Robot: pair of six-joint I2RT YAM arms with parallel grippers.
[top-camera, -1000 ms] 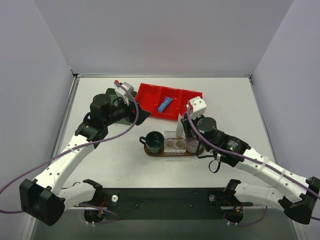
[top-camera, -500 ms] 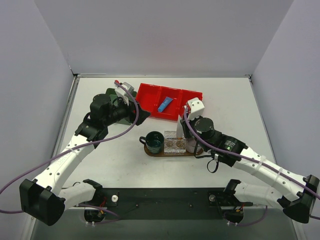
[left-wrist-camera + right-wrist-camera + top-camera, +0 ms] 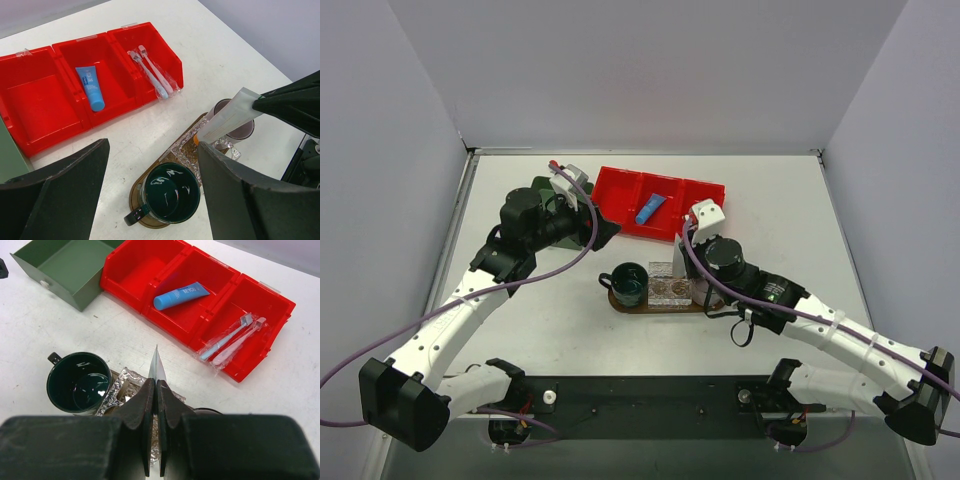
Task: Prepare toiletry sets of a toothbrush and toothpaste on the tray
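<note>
A white toothpaste tube (image 3: 226, 119) is pinched by its flat end between the closed right fingers (image 3: 142, 405), over the pink mug (image 3: 243, 132); the left fingers (image 3: 70, 180) are spread wide, empty.

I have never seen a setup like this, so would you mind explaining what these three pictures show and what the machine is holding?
These are two robot arms bolted to a table's near edge. One picture looks down from above and behind them; the other two come from a camera on each wrist. On the table stand a red three-compartment bin holding a blue toothpaste tube and wrapped toothbrushes, a green box, and a brown tray carrying a dark green mug, a pink mug and a crinkly clear packet. The right arm's fingers are shut on a white toothpaste tube, tilted above the tray by the pink mug. The left arm's fingers are open and hold nothing.
</note>
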